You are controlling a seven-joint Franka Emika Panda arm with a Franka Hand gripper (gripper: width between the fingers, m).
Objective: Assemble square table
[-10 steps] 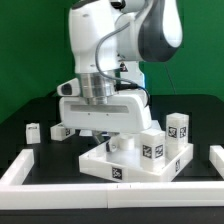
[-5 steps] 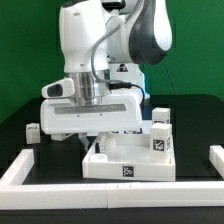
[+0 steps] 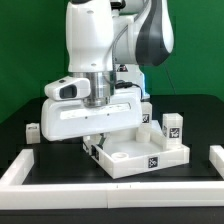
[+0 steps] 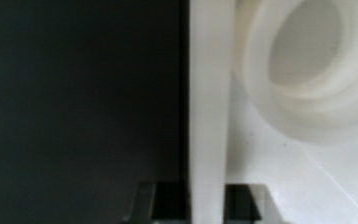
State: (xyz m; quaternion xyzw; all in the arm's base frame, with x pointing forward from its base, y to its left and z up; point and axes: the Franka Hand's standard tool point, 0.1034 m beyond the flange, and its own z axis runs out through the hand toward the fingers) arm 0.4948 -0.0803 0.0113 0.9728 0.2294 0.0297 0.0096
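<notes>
My end effector [image 4: 208, 203] is pinched narrow on the rim [image 4: 211, 95] of the table top [image 3: 140, 157]. The top lies flat on the bench [image 3: 55, 162], with a corner socket [image 4: 318, 60] just beside the grip. I'd slide it slowly and level so it can't pivot, carrying along the two legs standing in its corners.

The square top [image 3: 125, 166] looks like smooth white plastic with a soft sheen, as do the legs [image 3: 176, 128]. The arm [image 3: 90, 40] has a glossy white shell; the table [image 3: 45, 155] is matt black
</notes>
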